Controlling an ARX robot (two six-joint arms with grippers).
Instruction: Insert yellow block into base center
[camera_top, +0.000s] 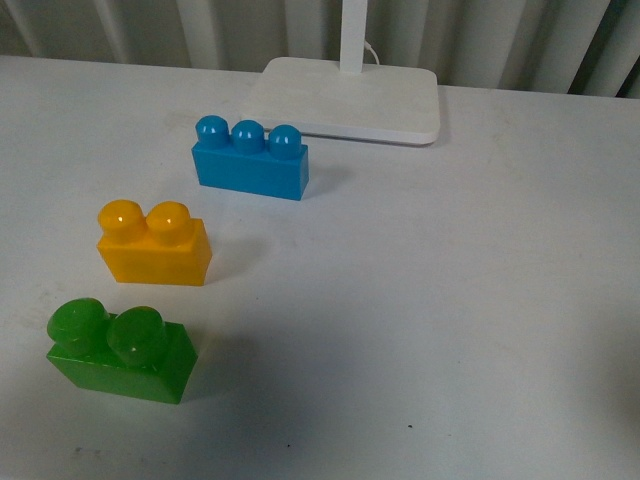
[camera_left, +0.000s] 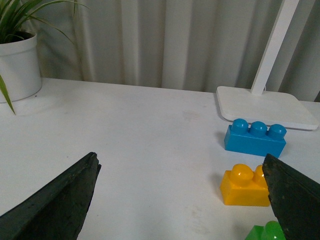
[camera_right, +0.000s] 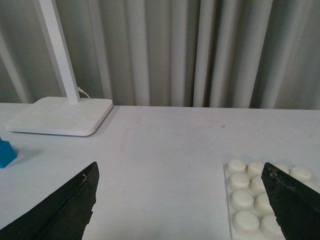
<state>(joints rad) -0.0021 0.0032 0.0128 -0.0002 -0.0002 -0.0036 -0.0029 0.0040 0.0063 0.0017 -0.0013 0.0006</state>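
The yellow block (camera_top: 155, 245) rests free on the bench (camera_top: 450, 300).
It stands between green brick (camera_top: 120, 350) and blue brick (camera_top: 250, 160); left end effector (camera_left: 180, 162) and right end effector (camera_right: 180, 167) gape apart, empty; base (camera_right: 252, 200) lies by the right one.

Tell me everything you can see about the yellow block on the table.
The yellow block is an orange-yellow, glossy, plastic-looking brick with two rounded studs on top. It stands upright on the white table, touching nothing else. The blue brick lies beyond it and the green brick nearer the robot, both apart from it. The left claw is open and clear of it.
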